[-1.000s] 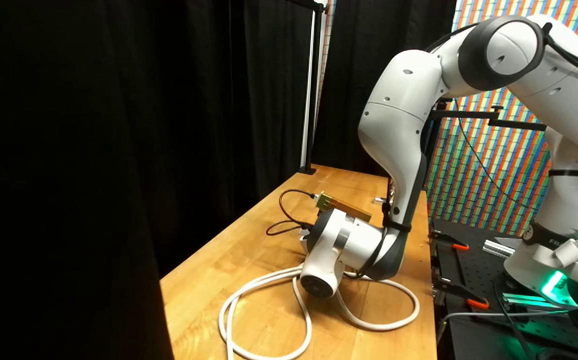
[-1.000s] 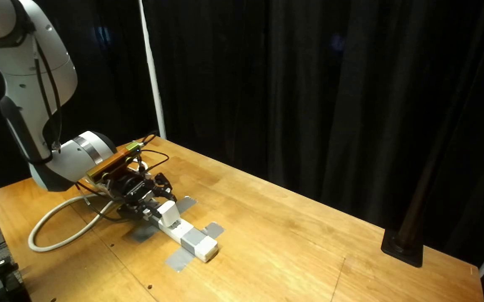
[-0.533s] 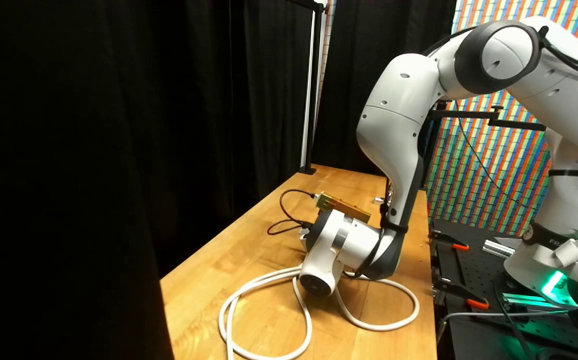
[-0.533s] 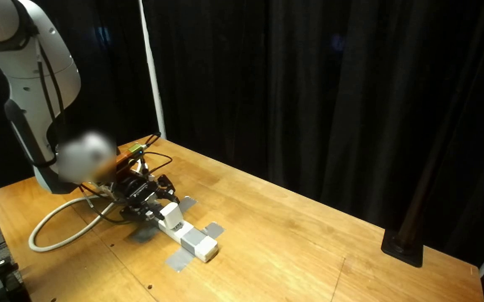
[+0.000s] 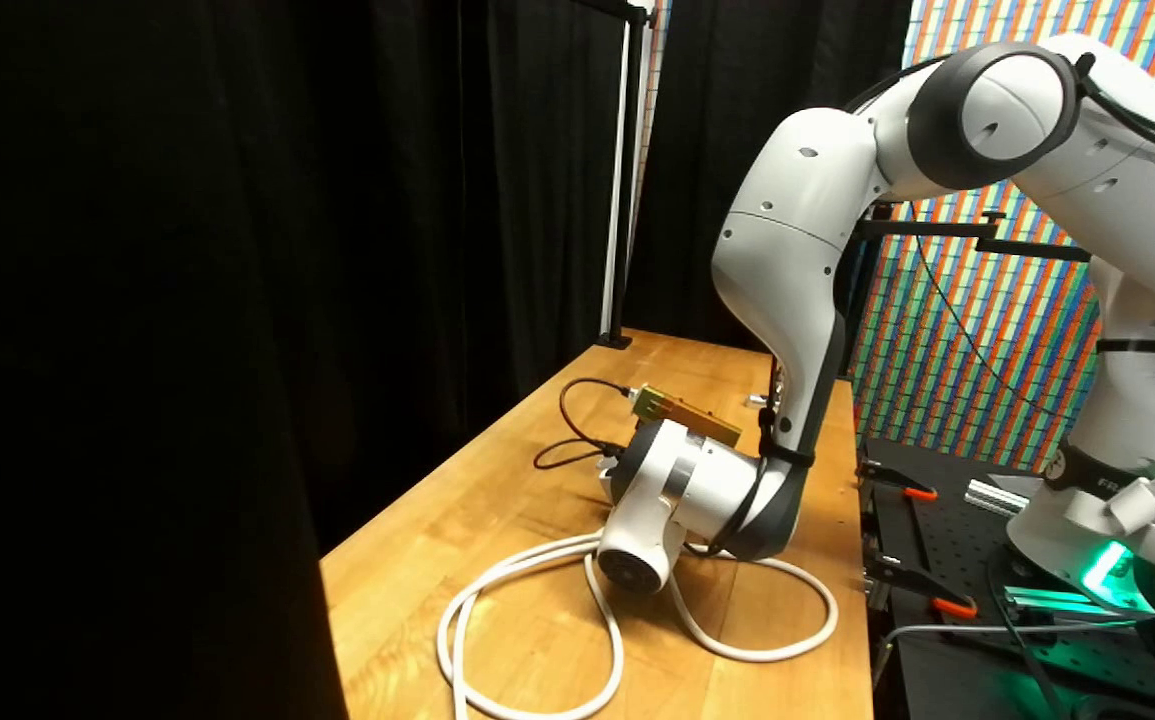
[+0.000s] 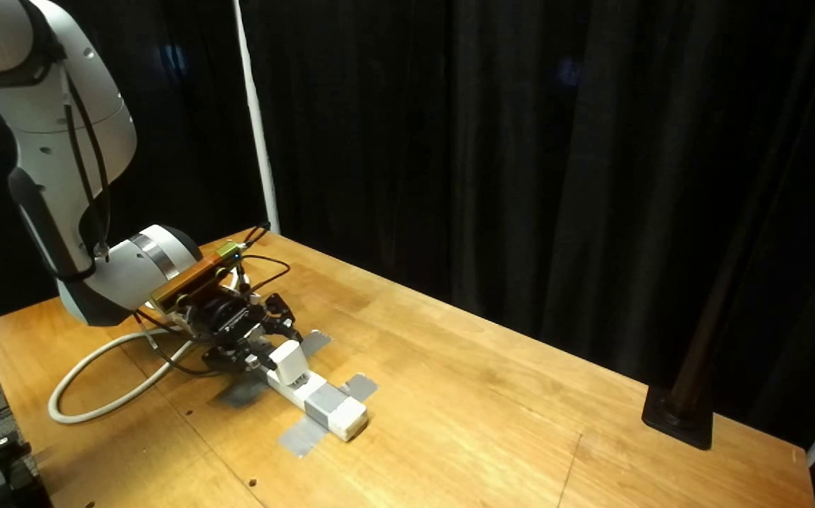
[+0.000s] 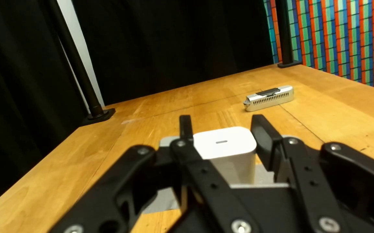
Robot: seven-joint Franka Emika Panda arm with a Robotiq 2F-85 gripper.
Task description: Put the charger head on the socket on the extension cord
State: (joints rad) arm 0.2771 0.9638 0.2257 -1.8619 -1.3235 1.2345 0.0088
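Note:
The white boxy charger head (image 6: 289, 361) stands over the white socket block, leaning slightly. Its metal prongs show just above the socket (image 6: 312, 385); whether their tips have entered it, I cannot tell. My black gripper (image 7: 222, 129) is shut on the charger head, one finger (image 7: 186, 127) against its left side and the other (image 7: 266, 139) against its right. In the wrist view its top face with a thin slot is visible, while the prongs and socket are hidden below. The extension cord (image 5: 782, 654) lies in loops beside and under the wrist in both exterior views.
Grey tape (image 6: 305, 436) fixes the socket block to the wooden table (image 6: 449, 416). A silver slotted object (image 7: 269, 97) lies farther along the table. A post base (image 6: 677, 418) stands near the far edge. Orange-tipped clamps (image 5: 922, 493) line one side.
In an exterior view, the gripper and charger head have shifted slightly right and down along the socket block. Over the last half second they have stayed nearly still.

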